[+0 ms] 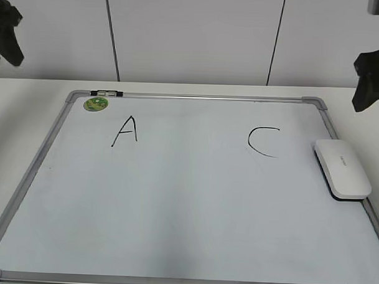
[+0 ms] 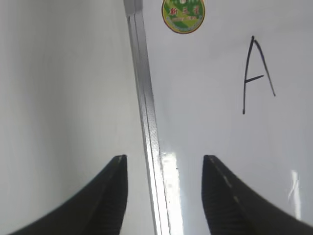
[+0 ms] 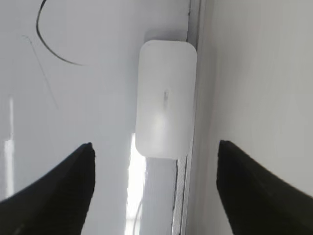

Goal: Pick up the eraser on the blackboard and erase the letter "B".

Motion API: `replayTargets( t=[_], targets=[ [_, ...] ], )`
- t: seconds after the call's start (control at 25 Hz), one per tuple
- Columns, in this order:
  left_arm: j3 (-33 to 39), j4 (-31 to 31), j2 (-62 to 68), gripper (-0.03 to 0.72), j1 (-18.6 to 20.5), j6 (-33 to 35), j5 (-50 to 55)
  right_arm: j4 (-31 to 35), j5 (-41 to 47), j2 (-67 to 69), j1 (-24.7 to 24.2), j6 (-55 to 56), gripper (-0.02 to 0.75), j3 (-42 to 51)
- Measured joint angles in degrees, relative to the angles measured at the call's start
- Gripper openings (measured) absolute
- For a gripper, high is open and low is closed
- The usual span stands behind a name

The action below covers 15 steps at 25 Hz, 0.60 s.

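The white eraser [image 1: 342,168] lies flat on the blackboard [image 1: 175,197] at its right edge, just right of the letter "C" [image 1: 263,141]. In the right wrist view the eraser [image 3: 166,98] lies ahead of my open, empty right gripper [image 3: 155,149]. That gripper [image 1: 372,80] hangs above the board's right edge. My left gripper [image 2: 165,159] is open and empty over the board's left frame rail [image 2: 146,112]; it shows at the far left of the exterior view [image 1: 6,36]. No letter "B" shows between the "A" [image 1: 125,132] and the "C"; that spot is bare white.
A small round green magnet [image 1: 96,104] sits at the board's far left corner, next to a marker [image 1: 106,93] on the top frame. A white table [image 1: 29,105] surrounds the board, and a white panelled wall stands behind it.
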Motion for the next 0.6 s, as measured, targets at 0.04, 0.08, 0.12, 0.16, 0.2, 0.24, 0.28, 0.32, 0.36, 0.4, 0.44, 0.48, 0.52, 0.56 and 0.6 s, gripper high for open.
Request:
replayTargets(
  t=[0.04, 0.08, 0.12, 0.16, 0.2, 0.24, 0.28, 0.32, 0.36, 0.4, 0.44, 0.48, 0.52, 0.56, 0.6],
  targets=[
    [0.0, 0.0, -1.5, 0.356, 0.0, -0.1, 0.2, 0.2, 1.4, -1.5, 0.0, -0.2, 0.592, 0.0],
    [0.0, 0.0, -2.8, 0.373, 0.0, -0.1, 0.4, 0.3, 3.1, -2.7, 0.0, -0.4, 0.592, 0.0],
    [0.0, 0.0, -4.5, 0.395, 0.0, -0.1, 0.5, 0.4, 4.2, -3.8, 0.0, -0.4, 0.592, 0.0],
    [0.0, 0.0, -6.2, 0.412, 0.0, -0.1, 0.6, 0.4, 5.4, -5.1, 0.0, -0.5, 0.592, 0.0],
    [0.0, 0.0, -8.0, 0.43, 0.0, -0.1, 0.8, 0.5, 6.1, -6.5, 0.0, -0.5, 0.592, 0.0],
    [0.0, 0.0, -9.6, 0.443, 0.0, -0.2, 0.9, 0.5, 6.6, -7.7, 0.0, -0.7, 0.591, 0.0],
    [0.0, 0.0, -11.5, 0.449, 0.0, -0.6, 0.9, 0.5, 6.7, -9.1, 0.0, -0.6, 0.591, 0.0],
    [0.0, 0.0, -13.4, 0.454, 0.0, -1.2, 0.9, 0.5, 6.8, -10.5, 0.0, -0.6, 0.591, 0.0],
    [0.0, 0.0, -15.2, 0.456, 0.0, -1.7, 1.0, 0.6, 6.9, -12.0, 0.0, -0.7, 0.591, 0.0],
    [0.1, 0.0, -16.6, 0.459, 0.0, -2.1, 1.0, 0.6, 7.0, -13.2, 0.0, -0.8, 0.591, 0.0],
    [0.6, 0.0, -18.5, 0.459, 0.0, -2.4, 1.0, 0.6, 7.1, -14.7, 0.0, -0.9, 0.591, 0.0],
    [1.4, 0.0, -20.4, 0.459, 0.0, -2.5, 1.0, 0.6, 7.2, -16.1, 0.0, -1.2, 0.591, 0.0],
    [2.6, -0.1, -22.0, 0.459, 0.0, -2.5, 1.1, 0.6, 7.4, -17.2, 0.0, -1.4, 0.591, 0.0],
    [4.2, -0.1, -23.9, 0.46, 0.0, -2.6, 1.1, 0.6, 7.4, -18.4, 0.0, -1.6, 0.591, 0.0],
    [5.8, -0.1, -25.8, 0.46, 0.0, -2.8, 1.2, 0.6, 7.5, -19.5, 0.0, -1.8, 0.591, 0.0]
  ],
)
